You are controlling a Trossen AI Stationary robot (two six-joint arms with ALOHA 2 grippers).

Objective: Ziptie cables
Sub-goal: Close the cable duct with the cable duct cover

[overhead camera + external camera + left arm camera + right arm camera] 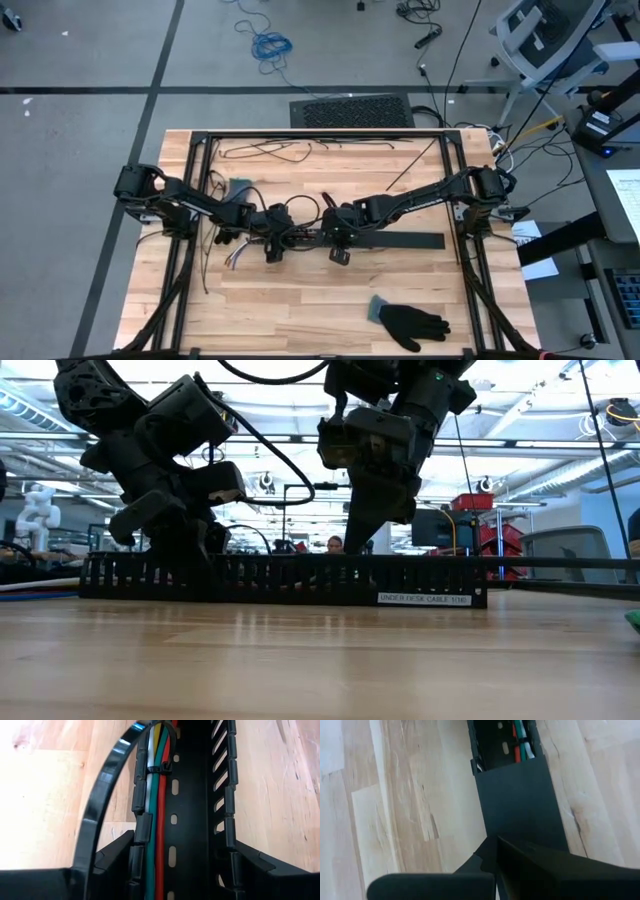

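Light wooden plank worktop (300,300) with a long black slotted plastic cable tray (400,240) lying flat across its middle. The cables (156,820), thin flexible white, green, red and yellow wires, run lengthwise inside the tray along one slotted wall. A thin black plastic zip tie (159,769) is looped around them, and a wider black strap (100,805) arcs over the tray edge beside them.

Left end effector (272,246) is down at the tray's left part, fingers spread and straddling the tray's width, one on each outer side in the left wrist view; not pinching the cables as far as visible.

Right end effector (340,250) is just beside it toward the right, over the tray's middle, fingers pressed together with nothing seen between them. The right wrist view shows the tray's closed flat section under it and the cable ends (521,742) further along in the open channel.

In the low view both end effectors sit at the tray's top edge, close to each other.

Black fabric work glove (410,322) lies on the worktop's near right part, well apart from the tray. Loose thin black strands (270,150) lie near the far edge.
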